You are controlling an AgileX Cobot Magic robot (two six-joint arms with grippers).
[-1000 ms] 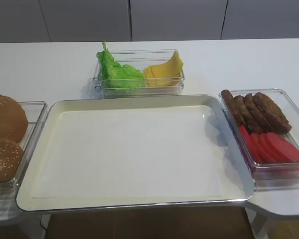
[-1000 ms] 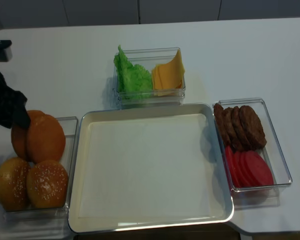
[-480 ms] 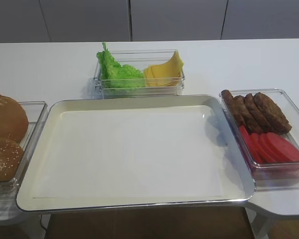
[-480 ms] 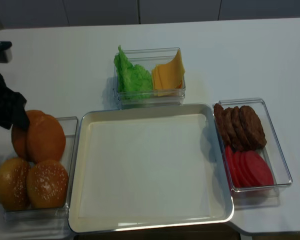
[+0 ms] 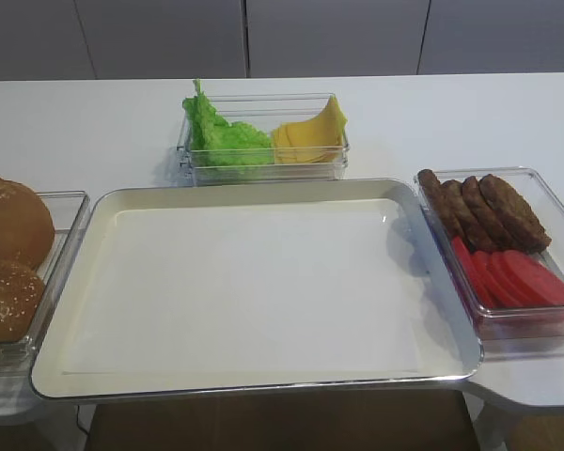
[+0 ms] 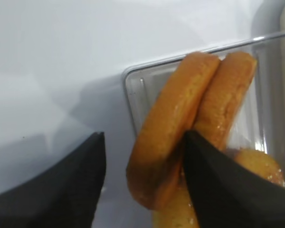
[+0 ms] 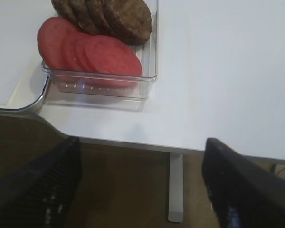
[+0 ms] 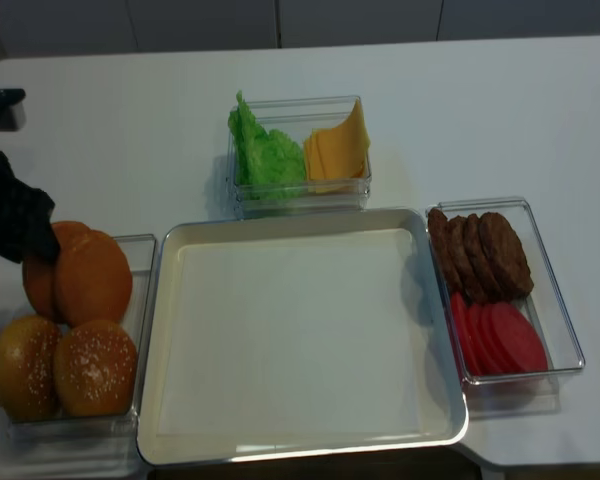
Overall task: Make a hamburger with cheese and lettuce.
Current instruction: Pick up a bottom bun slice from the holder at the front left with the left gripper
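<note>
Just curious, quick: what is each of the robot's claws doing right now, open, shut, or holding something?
Left gripper: open around one upright bun half, not gripping.
Right gripper: open, empty.

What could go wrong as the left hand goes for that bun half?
1. The left hand straddles one upright bun half that leans against a second; closing may drag both out.
2. The clear bin looks light and may shift when the bun is lifted.
3. The tray edge sits close beside the bin, so a low carry could clip it.

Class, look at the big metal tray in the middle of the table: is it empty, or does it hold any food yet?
Empty. The tray shows only its bare pale liner; lettuce, cheese and bun halves all sit in their own clear containers.
</note>
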